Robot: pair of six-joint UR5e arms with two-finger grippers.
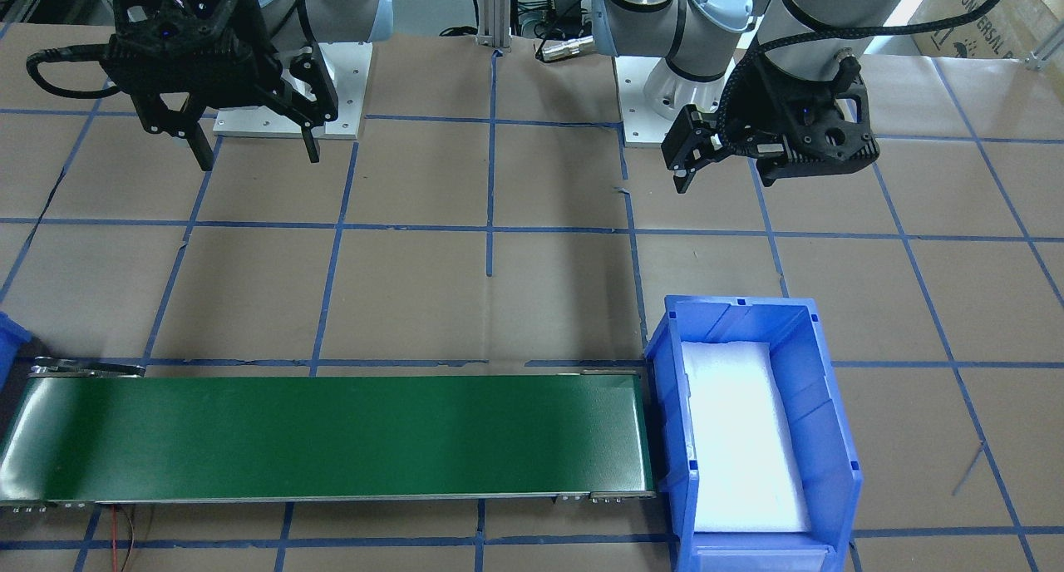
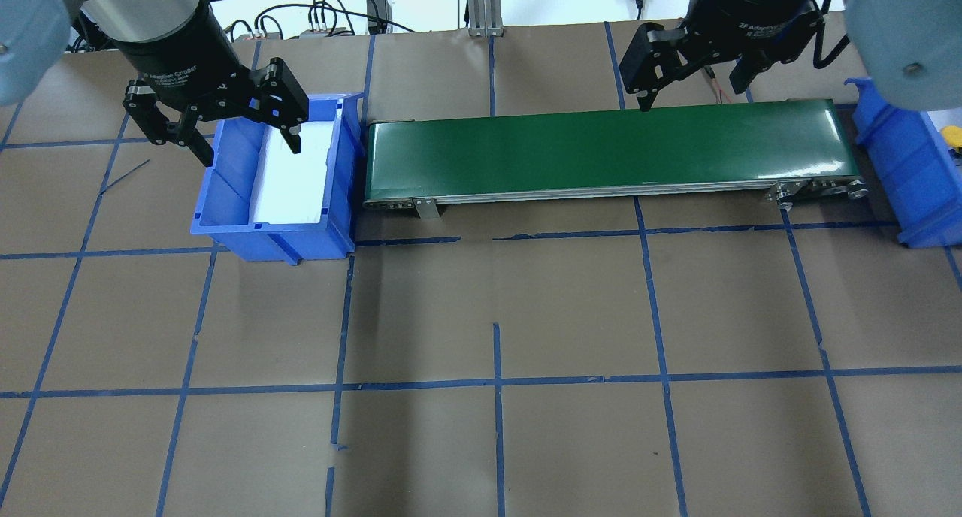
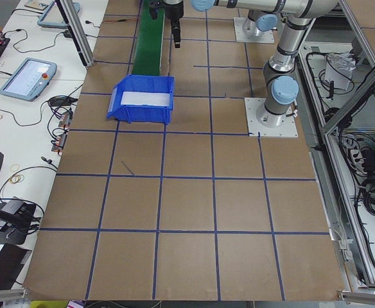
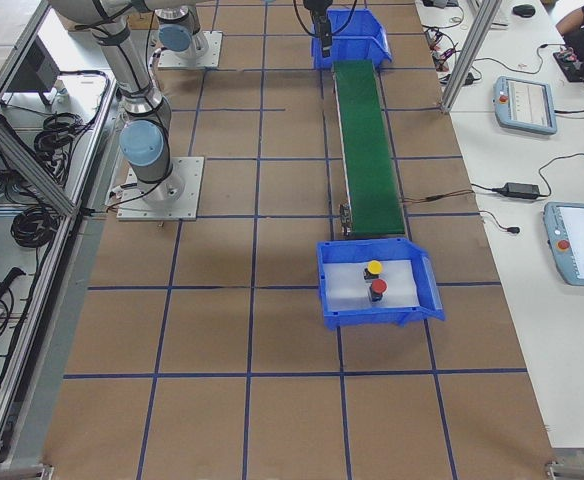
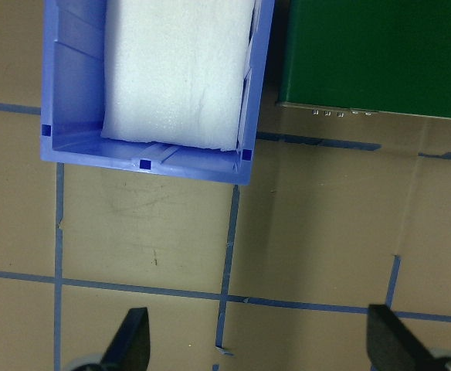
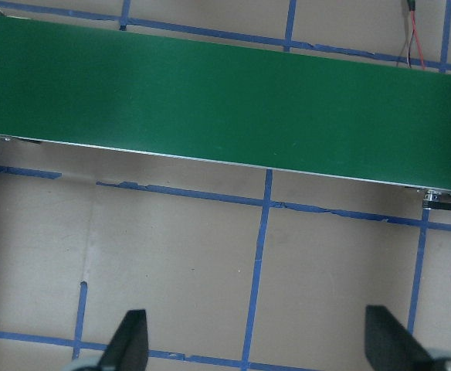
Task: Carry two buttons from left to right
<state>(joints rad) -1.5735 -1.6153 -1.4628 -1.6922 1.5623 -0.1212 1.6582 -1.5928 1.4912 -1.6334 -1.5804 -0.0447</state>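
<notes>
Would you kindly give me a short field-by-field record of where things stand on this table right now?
left pincer: open, empty, raised
right pincer: open, empty, raised
left bin: holds only a white foam pad
conveyor belt: nothing on it
right bin: holds the yellow button and the red button
task state: both buttons lie in the right bin

Four fixed views, two wrist-mounted — belt [image 2: 609, 145] shared
</notes>
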